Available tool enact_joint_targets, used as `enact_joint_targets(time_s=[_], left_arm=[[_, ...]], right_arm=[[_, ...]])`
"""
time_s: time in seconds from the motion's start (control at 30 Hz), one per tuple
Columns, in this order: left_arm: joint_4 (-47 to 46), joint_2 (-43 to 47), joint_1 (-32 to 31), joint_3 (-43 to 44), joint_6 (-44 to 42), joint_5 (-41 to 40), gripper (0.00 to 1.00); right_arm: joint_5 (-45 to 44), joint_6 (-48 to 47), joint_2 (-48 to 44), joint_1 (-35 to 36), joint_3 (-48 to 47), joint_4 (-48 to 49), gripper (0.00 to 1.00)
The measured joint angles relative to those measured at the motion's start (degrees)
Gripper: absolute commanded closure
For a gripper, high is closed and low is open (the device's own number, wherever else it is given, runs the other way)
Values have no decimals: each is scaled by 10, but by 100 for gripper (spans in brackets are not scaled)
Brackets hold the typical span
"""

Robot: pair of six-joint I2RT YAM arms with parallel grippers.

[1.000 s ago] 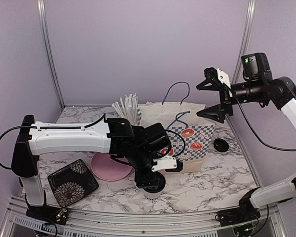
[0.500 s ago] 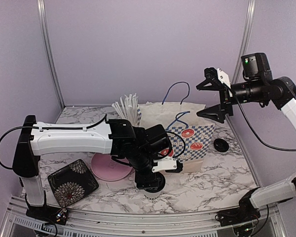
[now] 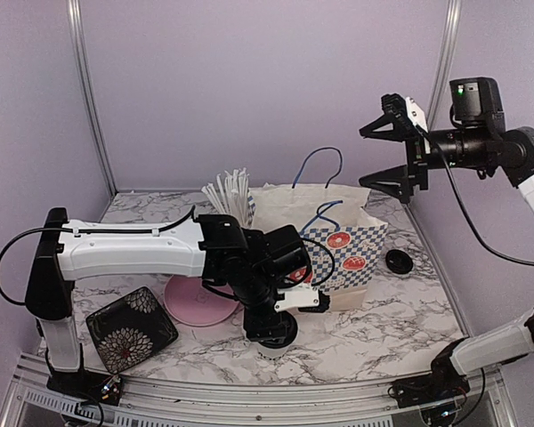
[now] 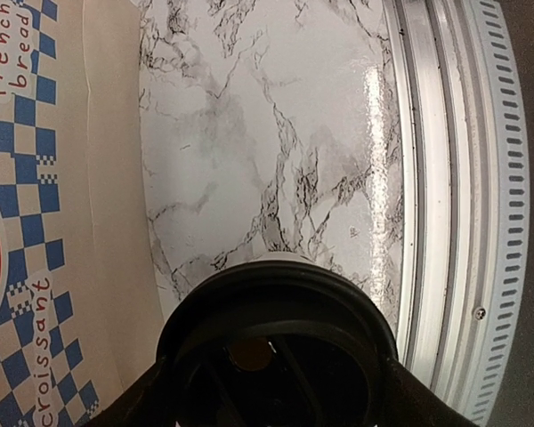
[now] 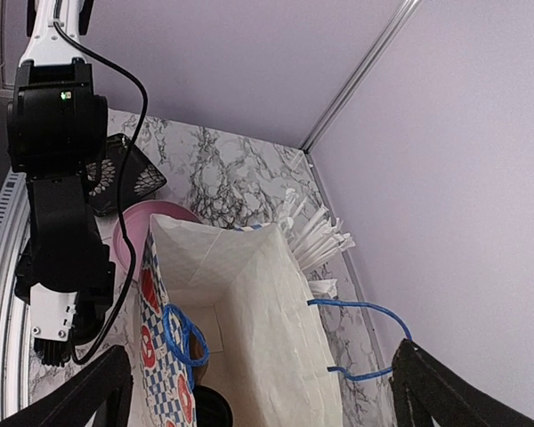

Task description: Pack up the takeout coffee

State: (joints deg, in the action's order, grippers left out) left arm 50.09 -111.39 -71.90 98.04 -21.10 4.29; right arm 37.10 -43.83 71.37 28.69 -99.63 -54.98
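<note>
Top external view: two arms work over a marble table (image 3: pixel 383 320). The left one reaches low across the middle. The right one is raised high at the back right.
Coffee cup: one coffee cup (image 4: pixel 276 307) stands upright on the table near the front edge, just in front of the paper bag (image 3: pixel 347 245). Its black lid is on, and a strip of white wall shows under it.
Left gripper: the left gripper (image 3: pixel 271 325) comes down on the cup from above. In the left wrist view its fingers (image 4: pixel 142 400) sit against opposite sides of the lid's rim, closed on it. The cup's base looks to be on the table.
Right gripper: the right gripper (image 3: pixel 369 160) hangs in the air above the bag's right end, jaws spread wide with nothing between them.
Bag: blue-and-white checked with red rounds and blue cord handles, upright with its mouth open. The right wrist view looks down into its pale inside. The left wrist view shows "french bread" and "croissant" printed on its side.
Loose lid: a loose black lid (image 3: pixel 398 261) lies flat on the table just right of the bag.
Plate: a pink plate (image 3: pixel 196 302) lies left of the cup, partly under the left arm.
Dish: a square black dish (image 3: pixel 131 329) with white flowers sits near the front left, beside the plate.
Sticks: white sticks (image 3: pixel 231 191) stand fanned at the back, just left of the bag.
Rail: a metal rail (image 4: pixel 445 178) runs along the near table edge, close to the cup.
</note>
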Motion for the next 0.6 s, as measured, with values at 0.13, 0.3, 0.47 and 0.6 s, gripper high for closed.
enact_joint_targets(time_s=[0.13,0.3,0.47,0.6], left_arm=[[23,0,-1,16,10,1,34],[43,26,-13,25,29,3,36],[63,93,-33,26,57,8,39],[86,155,-44,46,85,9,39]], right_arm=[[-14,23,12,0,-45,4,2],[-81,59,37,-2,-79,30,4],[-127,59,87,-14,-84,30,12],[-140,47,127,-16,-66,5,20]])
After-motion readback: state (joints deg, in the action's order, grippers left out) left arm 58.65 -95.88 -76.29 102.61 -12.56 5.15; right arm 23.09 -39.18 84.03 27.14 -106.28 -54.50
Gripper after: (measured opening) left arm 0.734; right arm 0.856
